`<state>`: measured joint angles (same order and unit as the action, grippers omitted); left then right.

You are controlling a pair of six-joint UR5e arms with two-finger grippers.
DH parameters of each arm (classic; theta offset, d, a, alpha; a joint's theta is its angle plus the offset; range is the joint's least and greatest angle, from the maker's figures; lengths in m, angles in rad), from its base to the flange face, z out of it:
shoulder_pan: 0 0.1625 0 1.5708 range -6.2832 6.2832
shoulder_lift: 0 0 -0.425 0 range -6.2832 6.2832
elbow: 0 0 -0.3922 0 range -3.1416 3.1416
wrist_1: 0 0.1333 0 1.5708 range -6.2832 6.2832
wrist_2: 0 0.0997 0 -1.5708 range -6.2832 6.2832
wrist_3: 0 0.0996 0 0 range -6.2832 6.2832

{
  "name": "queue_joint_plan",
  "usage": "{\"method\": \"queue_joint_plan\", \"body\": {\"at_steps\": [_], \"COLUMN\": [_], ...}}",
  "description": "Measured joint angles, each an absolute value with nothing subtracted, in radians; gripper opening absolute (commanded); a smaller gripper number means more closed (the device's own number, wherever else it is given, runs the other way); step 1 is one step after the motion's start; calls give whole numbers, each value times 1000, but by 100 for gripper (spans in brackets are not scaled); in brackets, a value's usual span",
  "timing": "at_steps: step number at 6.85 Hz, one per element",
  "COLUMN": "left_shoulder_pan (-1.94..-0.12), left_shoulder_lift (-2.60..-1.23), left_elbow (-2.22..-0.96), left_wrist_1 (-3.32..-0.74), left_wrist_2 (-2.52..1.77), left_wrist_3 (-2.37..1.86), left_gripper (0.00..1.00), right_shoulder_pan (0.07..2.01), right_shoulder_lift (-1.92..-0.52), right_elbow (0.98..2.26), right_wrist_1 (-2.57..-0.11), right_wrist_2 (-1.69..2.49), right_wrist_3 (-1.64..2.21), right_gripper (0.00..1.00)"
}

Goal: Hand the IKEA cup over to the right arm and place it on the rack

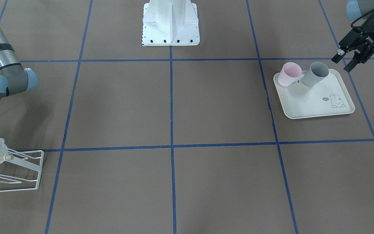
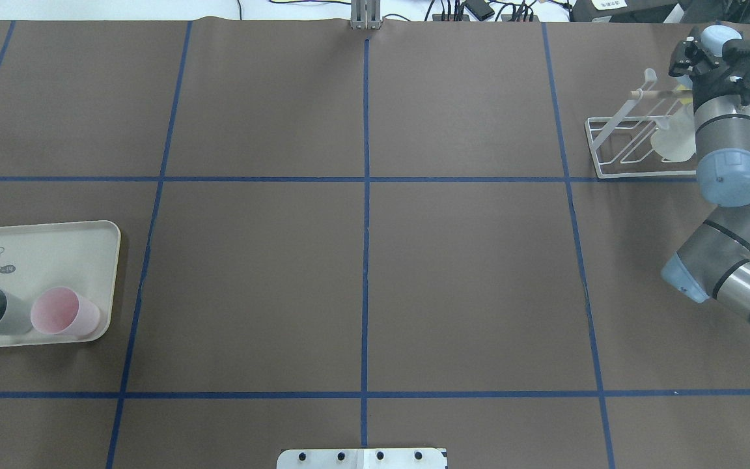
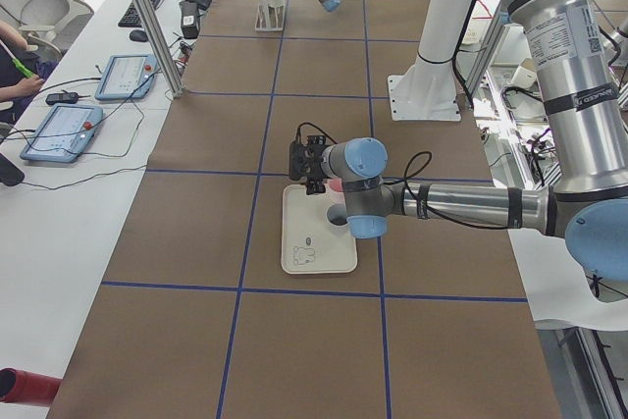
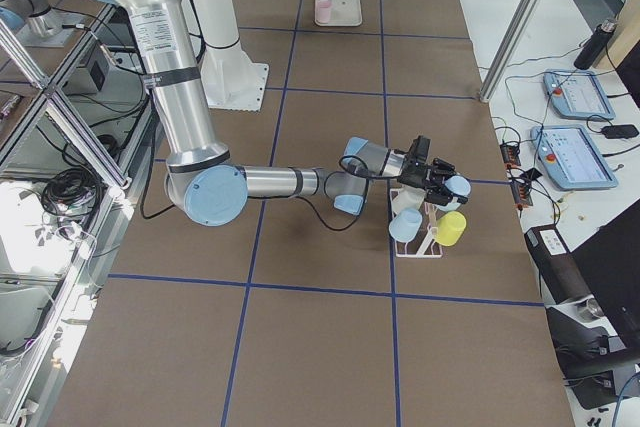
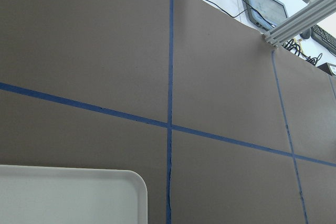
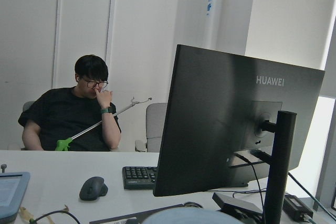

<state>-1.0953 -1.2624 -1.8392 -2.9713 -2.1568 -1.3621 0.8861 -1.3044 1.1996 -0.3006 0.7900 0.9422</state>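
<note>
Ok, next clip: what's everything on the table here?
tray: one, cream, rabbit print, robot's left end.
pink cup: one, on tray.
grey cup: one, on tray beside pink.
rack: one, white wire, robot's right end.
pale blue cup: one, on rack.
yellow cup: one, on rack.
left hand: one, black, open, empty, near grey cup.
right hand: one, black, at rack; open or shut unclear.

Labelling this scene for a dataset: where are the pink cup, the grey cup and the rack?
pink cup (image 1: pixel 287 77), front-facing view, side wall.
grey cup (image 1: pixel 311 78), front-facing view, side wall.
rack (image 1: pixel 40 169), front-facing view, end frame wire.
</note>
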Motion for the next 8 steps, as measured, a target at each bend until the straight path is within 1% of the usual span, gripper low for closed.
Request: {"method": "queue_joint_plan", "body": {"at_steps": [5, 6, 7, 8], "left_shoulder_pan": [-1095, -1095, -1095, -1095], "left_shoulder_lift": [-1262, -1262, -1262, -1262], "left_elbow": [-1838, -1838, -1838, -1838], "left_wrist_1": [-2971, -2971, -2971, -2971], "left_wrist_2": [-2157, -2157, -2157, -2157], "left_wrist_3": [-1361, -1361, -1361, -1361], "left_gripper": [99, 99, 99, 99], "right_shoulder_pan": [879, 875, 873, 872], "right_shoulder_lift": [-1306, -1306, -1305, -1304], "right_elbow": [1183, 1182, 1182, 1182], "right_wrist_1": [-301, -300, -300, -300], "right_wrist_2": [785, 784, 784, 784], "right_wrist_3": [943, 943, 943, 943], "right_gripper": [0, 25, 39, 99]}}
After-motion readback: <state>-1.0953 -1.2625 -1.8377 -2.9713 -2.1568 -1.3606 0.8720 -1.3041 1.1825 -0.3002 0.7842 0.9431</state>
